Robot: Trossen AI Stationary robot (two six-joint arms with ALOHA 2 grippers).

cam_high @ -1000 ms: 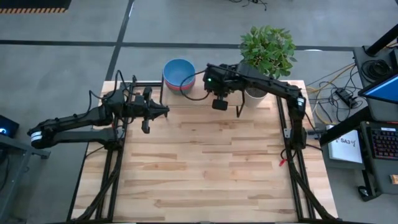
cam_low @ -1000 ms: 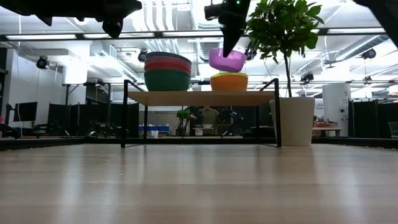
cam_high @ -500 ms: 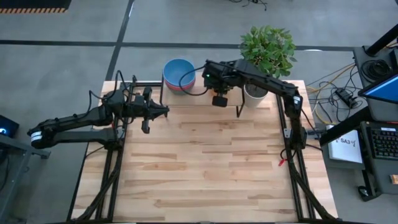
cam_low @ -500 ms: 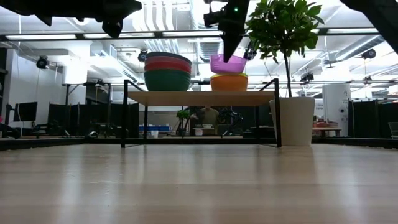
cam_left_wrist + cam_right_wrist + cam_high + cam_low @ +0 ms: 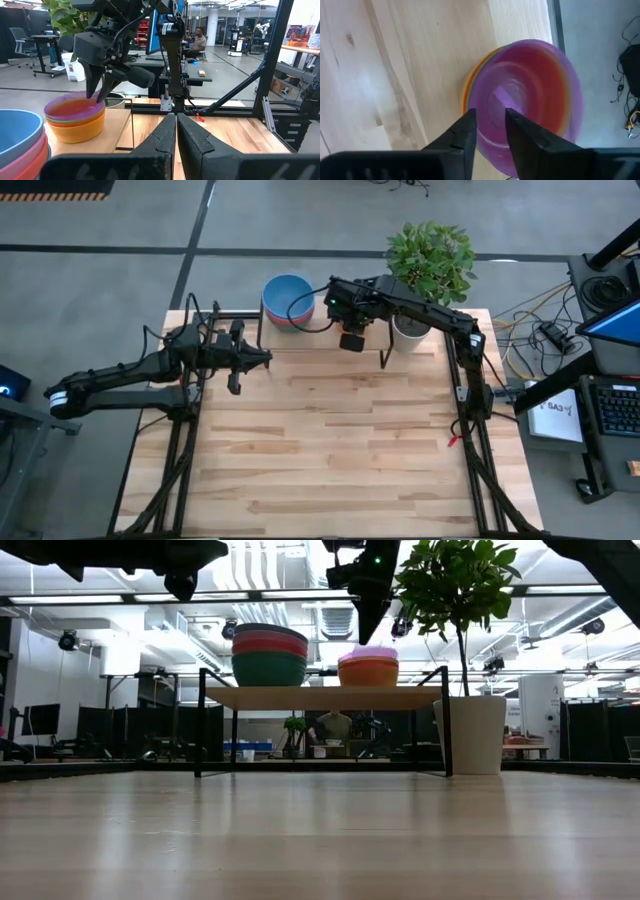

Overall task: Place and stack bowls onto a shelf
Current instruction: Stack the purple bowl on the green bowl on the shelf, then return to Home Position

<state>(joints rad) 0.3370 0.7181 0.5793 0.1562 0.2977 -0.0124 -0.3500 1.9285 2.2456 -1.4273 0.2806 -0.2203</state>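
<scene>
The purple bowl [image 5: 535, 95] sits nested on top of the small stack, above the lime green and orange bowls [image 5: 368, 672]. That stack rests on the shelf [image 5: 325, 697]. Beside it on the shelf stands the stack of large bowls [image 5: 268, 658], with the blue one [image 5: 288, 298] on top. My right gripper [image 5: 490, 125] hangs over the small stack and is letting go of the purple bowl. My left gripper [image 5: 262, 358] is shut and empty. It hovers above the table near the shelf's left end. My right gripper is opening at the purple bowl's rim [image 5: 490, 142], on the side toward the table's near edge. One finger is inside the bowl and one outside. The fingers come from above, pointing down. The bowl sits level, nested in the small stack.
A white pot [image 5: 472, 735] with a green plant stands just right of the shelf, close to my right arm. The shelf's black legs [image 5: 201, 720] rise at the far edge of the table. The wooden tabletop [image 5: 330, 440] stretches toward the near edge.
My right gripper has moved down and a little toward the far edge, and is now letting go of the purple bowl. The bowl hung tilted above the small stack. It now sits level, nested into that stack.
</scene>
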